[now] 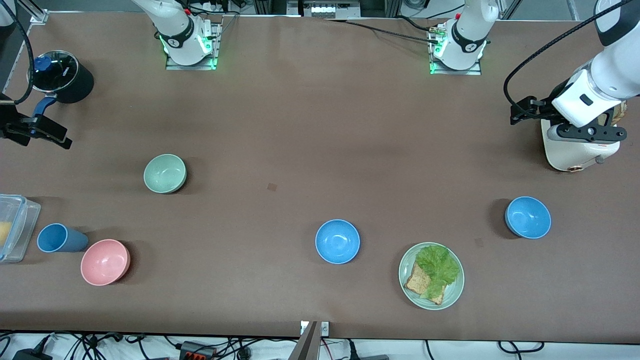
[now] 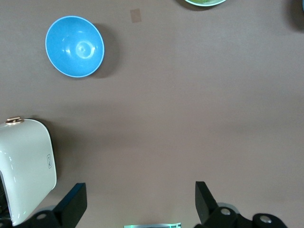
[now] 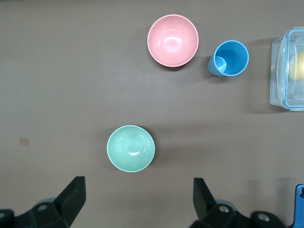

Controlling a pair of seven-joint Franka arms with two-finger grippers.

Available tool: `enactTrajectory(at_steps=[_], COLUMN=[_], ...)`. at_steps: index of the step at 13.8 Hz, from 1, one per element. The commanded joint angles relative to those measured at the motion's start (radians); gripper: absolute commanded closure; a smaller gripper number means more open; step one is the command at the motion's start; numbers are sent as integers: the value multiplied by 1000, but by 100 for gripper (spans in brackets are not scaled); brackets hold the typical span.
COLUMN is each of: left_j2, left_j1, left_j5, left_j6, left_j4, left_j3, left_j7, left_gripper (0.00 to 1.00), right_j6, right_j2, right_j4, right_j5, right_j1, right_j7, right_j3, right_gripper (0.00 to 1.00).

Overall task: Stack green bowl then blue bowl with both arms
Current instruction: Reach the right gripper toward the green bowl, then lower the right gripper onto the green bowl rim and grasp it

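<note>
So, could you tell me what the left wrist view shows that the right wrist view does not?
Only the left wrist view shows a blue bowl, a white appliance, the edge of the green plate and the open left gripper. Only the right wrist view shows the green bowl, pink bowl, blue cup, clear container and open right gripper. Both share the brown table.

1. The table [image 1: 300, 125] is covered in a matt brown, paper-like sheet.
2. A smooth, faintly satin finish is shown by the green bowl [image 3: 130, 148].
3. Glossy highlights are seen on the blue bowl [image 2: 74, 46].
4. The container [image 3: 288, 69] at the table's edge is made of clear plastic.
5. The white appliance [image 2: 26, 166] is glossy.
</note>
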Motion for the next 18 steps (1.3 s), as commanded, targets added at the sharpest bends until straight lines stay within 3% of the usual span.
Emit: enactTrajectory(at_steps=[1,3,13,18], left_j2=[17,17,19,22], left_j1=[-1,-1,-1,2], left_j5=[-19,-19,-19,-19], left_j6=[-30,-30,-30,-30], left_j4=[33,33,34,34], left_j3=[6,6,6,9], left_j7=[2,2,15,27], left_gripper=[0,0,0,0], right_j6=[18,27,184,173], right_j2=[-21,10,456,510], right_j4=[-31,-31,-34,-98], right_j5=[-13,-13,-13,-15], right_j1=[-14,-14,-3,3], right_j7=[-11,-11,-10,-22], right_j3=[13,13,13,13], right_gripper=[0,0,0,0])
